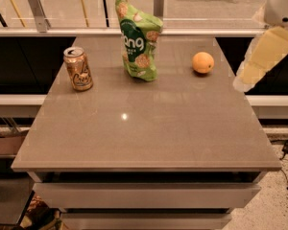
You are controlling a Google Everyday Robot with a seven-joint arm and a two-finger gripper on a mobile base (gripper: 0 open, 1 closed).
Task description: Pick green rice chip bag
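A tall, crinkled light-green rice chip bag (139, 40) with white lettering and round tan rice-cake pictures stands upright near the far edge of a grey-brown tabletop (149, 128), roughly midway across it. A tan, printed drink can (78, 68) stands to its left and a round orange fruit (202, 62) to its right, both apart from the pouch. The robot's cream-coloured gripper (252, 68) hangs in the air at the right side of the table, beyond the orange and well apart from the bag, with nothing in its hold; whether it is open or closed cannot be told. The bag lies to the gripper's left and further back, with the orange between them. The risks look plain: a low sweep across could knock the orange rolling, and a push against the light pouch could tip it over backwards before it is grasped.
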